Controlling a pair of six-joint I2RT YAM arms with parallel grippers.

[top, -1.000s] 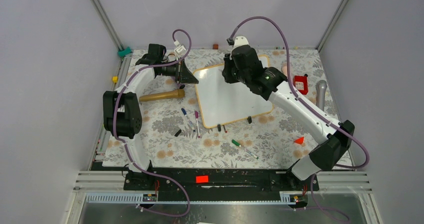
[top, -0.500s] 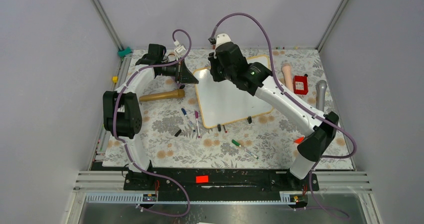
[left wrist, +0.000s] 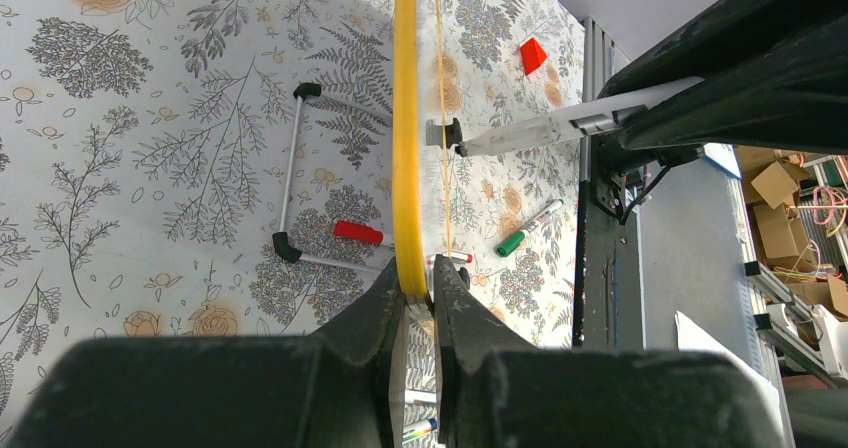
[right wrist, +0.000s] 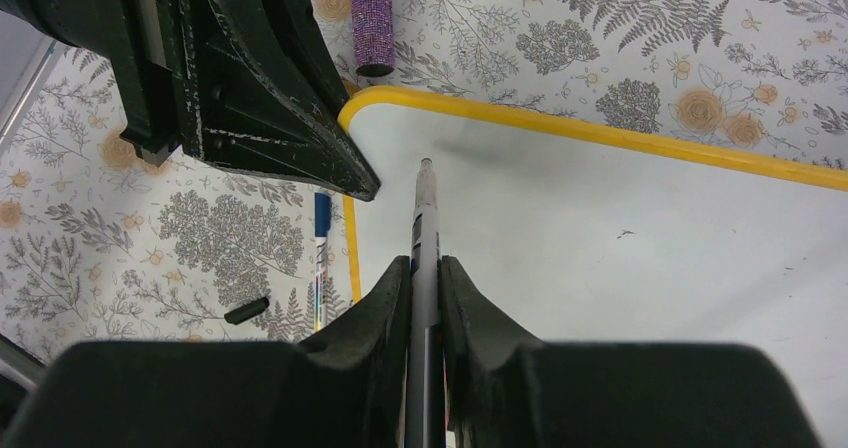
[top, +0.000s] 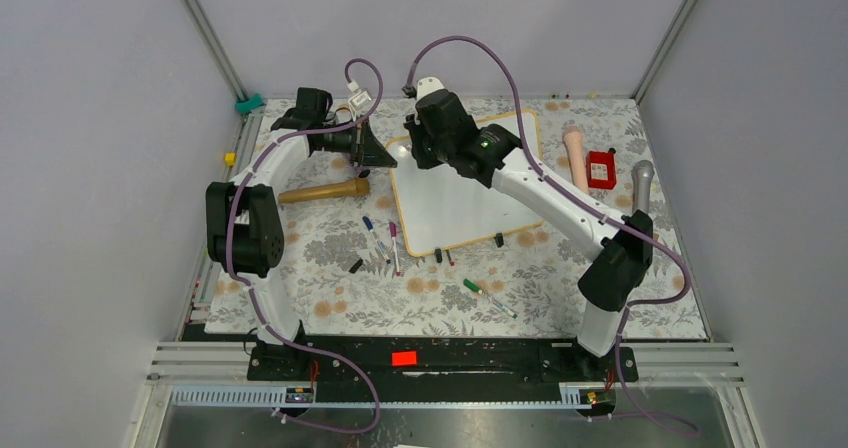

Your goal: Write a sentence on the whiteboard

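The whiteboard [top: 455, 208] is held tilted up off the floral table, its glossy surface blank apart from a tiny speck; no sentence shows. My left gripper [top: 386, 157] is shut on the board's far left corner; in the left wrist view the jaws [left wrist: 418, 288] pinch its yellow frame [left wrist: 405, 118]. My right gripper [right wrist: 425, 268] is shut on a grey marker [right wrist: 425, 213], tip pointing at the board [right wrist: 600, 228] near that same corner, close to the left gripper's fingers [right wrist: 300, 138]. In the top view the right wrist [top: 440, 133] hides its jaws. The marker also shows in the left wrist view [left wrist: 560, 128].
A wooden roller [top: 325, 191] lies left of the board. Loose markers [top: 378, 238] and caps lie near its front left; a green marker [top: 488, 298] lies nearer. A pink cylinder [top: 577, 158], red object [top: 601, 168] and grey cylinder [top: 641, 183] lie right.
My right arm has swung left across the board, from its far middle to the far left corner, still holding the marker. The left arm has not moved.
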